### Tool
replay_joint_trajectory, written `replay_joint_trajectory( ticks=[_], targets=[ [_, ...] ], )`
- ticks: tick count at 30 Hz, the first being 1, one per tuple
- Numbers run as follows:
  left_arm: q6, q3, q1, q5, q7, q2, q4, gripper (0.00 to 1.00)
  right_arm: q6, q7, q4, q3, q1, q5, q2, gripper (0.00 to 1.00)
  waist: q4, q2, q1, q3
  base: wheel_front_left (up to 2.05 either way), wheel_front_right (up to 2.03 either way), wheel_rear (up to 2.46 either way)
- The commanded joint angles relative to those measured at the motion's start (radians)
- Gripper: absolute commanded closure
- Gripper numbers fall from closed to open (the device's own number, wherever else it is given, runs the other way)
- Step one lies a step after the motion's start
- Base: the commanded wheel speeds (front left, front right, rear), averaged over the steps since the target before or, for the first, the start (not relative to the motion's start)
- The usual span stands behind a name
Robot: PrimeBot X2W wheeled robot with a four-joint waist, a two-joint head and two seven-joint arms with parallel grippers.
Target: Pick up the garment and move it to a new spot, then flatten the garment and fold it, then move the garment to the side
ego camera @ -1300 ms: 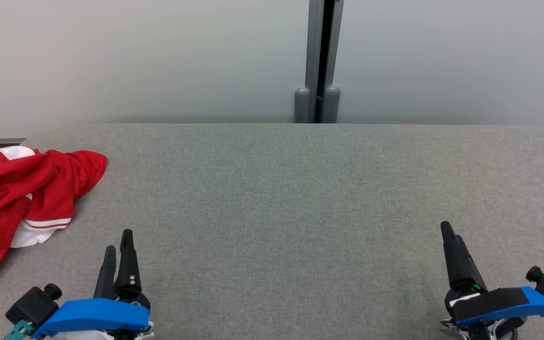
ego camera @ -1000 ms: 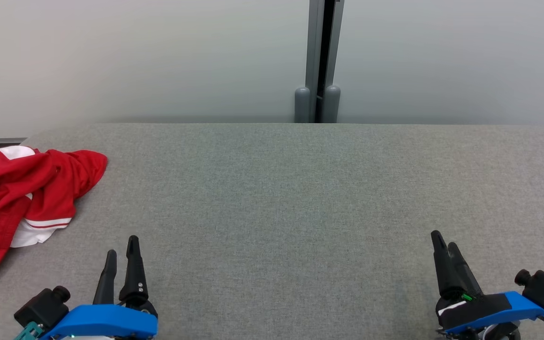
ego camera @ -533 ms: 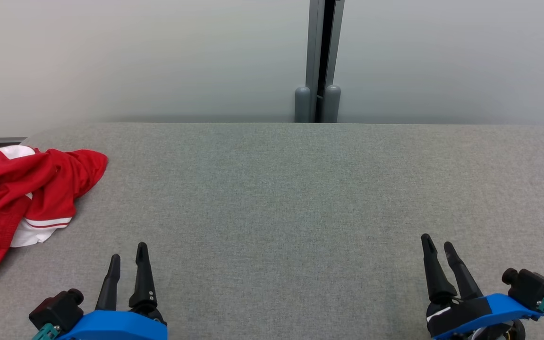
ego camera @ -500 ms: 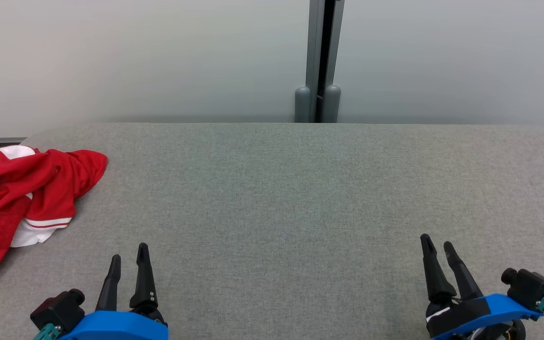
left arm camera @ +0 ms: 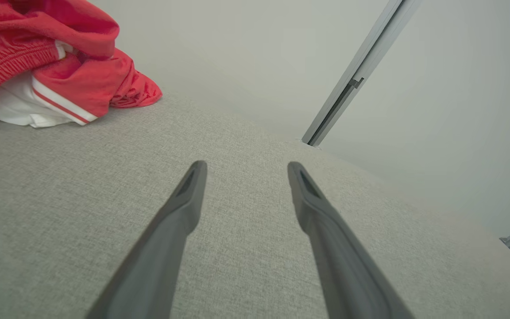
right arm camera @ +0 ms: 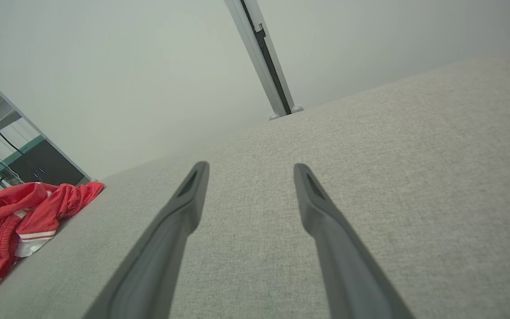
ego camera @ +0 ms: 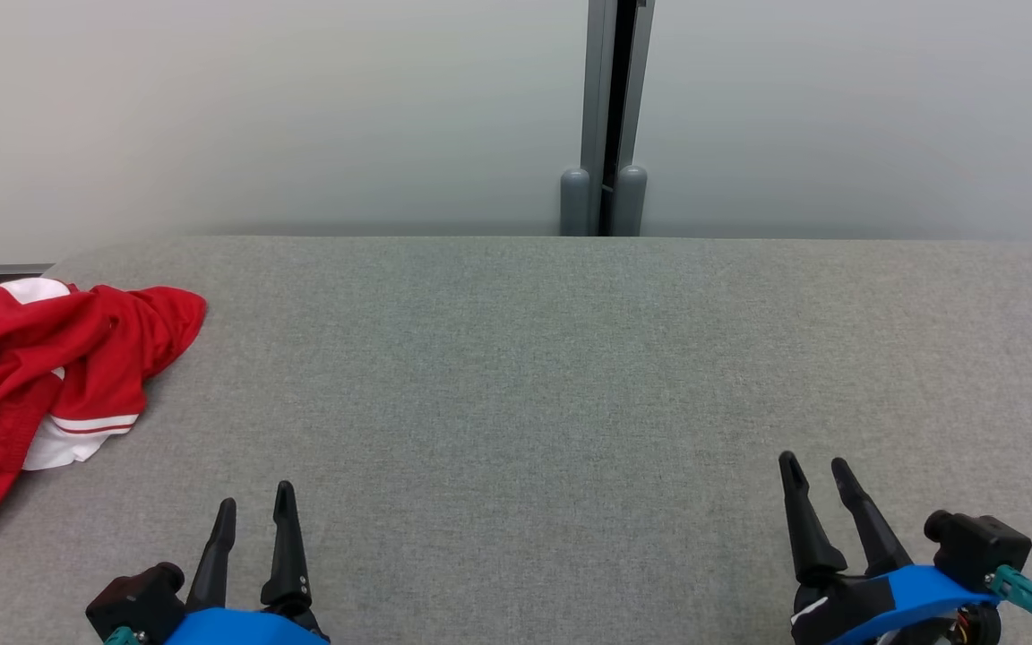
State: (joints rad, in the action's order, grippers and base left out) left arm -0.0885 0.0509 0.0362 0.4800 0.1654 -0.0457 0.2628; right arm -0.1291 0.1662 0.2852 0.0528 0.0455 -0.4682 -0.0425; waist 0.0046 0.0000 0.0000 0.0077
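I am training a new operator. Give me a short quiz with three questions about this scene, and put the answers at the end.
1. In the head view, where on the grey fabric surface does the red and white garment lie? A) far left B) centre C) far right
2. Fill the blank: the left gripper and the right gripper both stand ____, with nothing between their fingers.
3. True or false: the left gripper touches the garment.

Key: 1 A; 2 open; 3 false, since bare surface lies between them.
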Motion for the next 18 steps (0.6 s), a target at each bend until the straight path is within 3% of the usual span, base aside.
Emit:
replay_joint_trajectory(
  ticks=[1,18],
  targets=[
    [-0.001,0.005,-0.001,-0.019,0.008,-0.006,-0.002,0.0,-0.002,0.007,-0.001,0.002,-0.005,0.024,-0.008,0.0,0.0,0.0,0.0,0.0,0.0,0.0,0.0],
    [0.008,0.019,0.006,-0.149,0.047,-0.006,0.055,0.0,-0.002,0.046,0.044,0.021,-0.011,0.181,-0.009,0.0,0.002,0.0,0.0,0.002,0.0,0.0,0.0]
  ],
)
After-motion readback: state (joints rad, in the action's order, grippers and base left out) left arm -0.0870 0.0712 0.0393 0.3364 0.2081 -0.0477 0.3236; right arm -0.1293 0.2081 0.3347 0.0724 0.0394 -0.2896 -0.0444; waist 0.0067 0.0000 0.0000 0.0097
